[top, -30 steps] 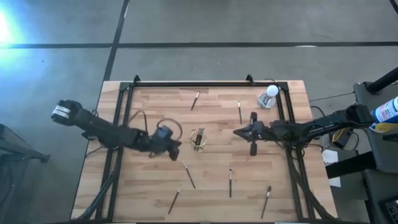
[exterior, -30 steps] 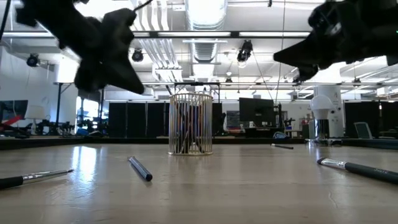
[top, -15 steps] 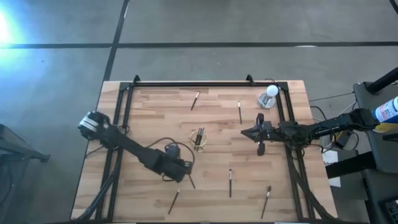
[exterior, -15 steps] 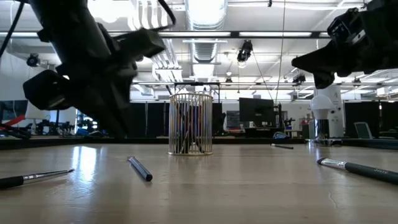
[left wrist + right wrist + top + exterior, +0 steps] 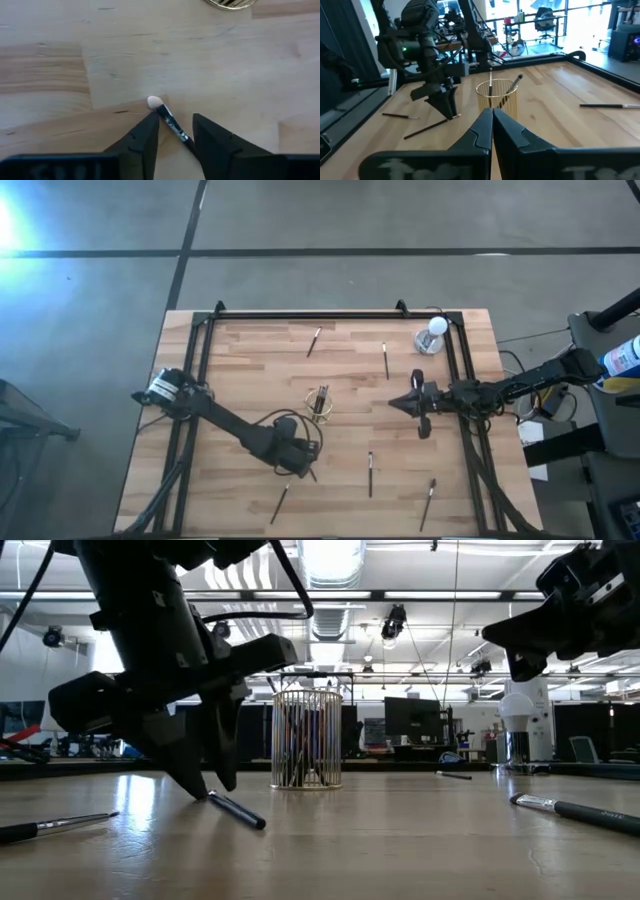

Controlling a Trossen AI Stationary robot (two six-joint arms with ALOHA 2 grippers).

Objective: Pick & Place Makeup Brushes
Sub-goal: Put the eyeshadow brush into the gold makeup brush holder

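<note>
A dark makeup brush (image 5: 167, 116) with a pale tip lies flat on the wood table between the fingertips of my left gripper (image 5: 176, 120), which is open and points down at it near the table's front middle (image 5: 298, 467). In the low view the fingertips (image 5: 208, 785) stand at the brush's far end. A gold wire cup (image 5: 320, 402) at the table's middle stands upright and holds several brushes. My right gripper (image 5: 393, 403) hovers shut to the right of the cup, holding nothing. My left gripper comes from above, pointing down, one finger on each side of the brush's neck (image 5: 161, 109) just behind the pale tip. The brush lies flat on the table. I cannot tell whether a finger touches it.
Loose brushes lie at the far middle (image 5: 314, 340), far right (image 5: 385, 360), near middle (image 5: 370, 473), near left (image 5: 280, 502) and near right (image 5: 428, 502). A white round-topped object (image 5: 432, 335) stands at the far right corner. A black frame rail (image 5: 190, 380) borders the table.
My left gripper has gone from beside the cup toward the table's near edge and down to the brush, and its fingers have opened. The brush's near end has swung a little on the table. My right gripper has drawn back slightly toward the right edge.
</note>
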